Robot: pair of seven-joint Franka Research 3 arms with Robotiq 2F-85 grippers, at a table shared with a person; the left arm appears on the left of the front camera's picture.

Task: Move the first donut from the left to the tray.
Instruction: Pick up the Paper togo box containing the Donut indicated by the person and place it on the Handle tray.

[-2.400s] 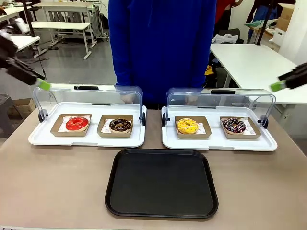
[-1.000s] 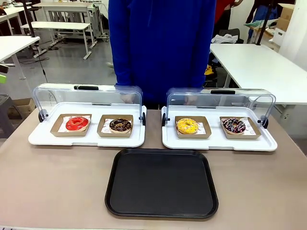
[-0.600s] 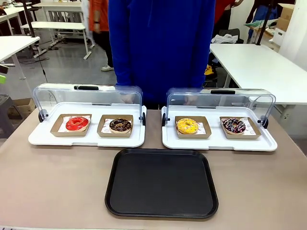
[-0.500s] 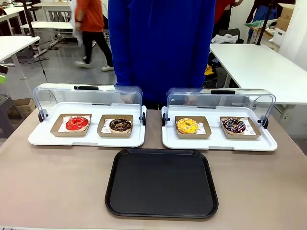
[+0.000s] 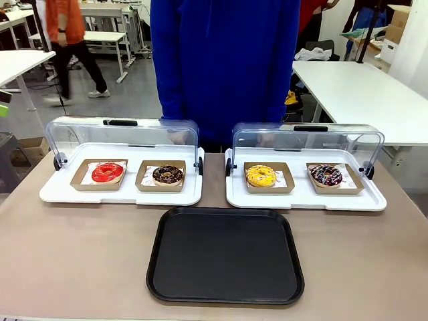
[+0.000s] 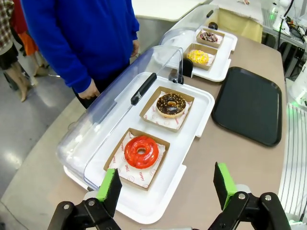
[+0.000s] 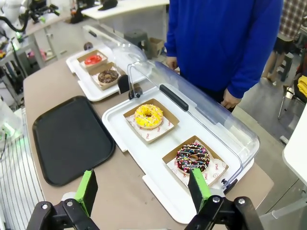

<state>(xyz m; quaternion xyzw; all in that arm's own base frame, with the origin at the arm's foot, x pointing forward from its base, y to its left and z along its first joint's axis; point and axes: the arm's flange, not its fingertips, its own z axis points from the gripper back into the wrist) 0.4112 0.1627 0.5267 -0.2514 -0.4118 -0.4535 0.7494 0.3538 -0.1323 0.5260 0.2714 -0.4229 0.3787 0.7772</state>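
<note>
Left gripper (image 6: 167, 186) is held wide apart, empty. Red donut (image 6: 141, 151) is found just beyond at 11 o'clock, on the white tray (image 6: 192, 130); black tray (image 6: 247, 105) lies at 1–2 o'clock. Right gripper (image 7: 144, 189), likewise spread, is judged farther.

Bright, even overhead light throughout, shadows faint, mild sheen on the clear lids (image 5: 124, 134), focus sharp, wrist views bowed at edges.
</note>
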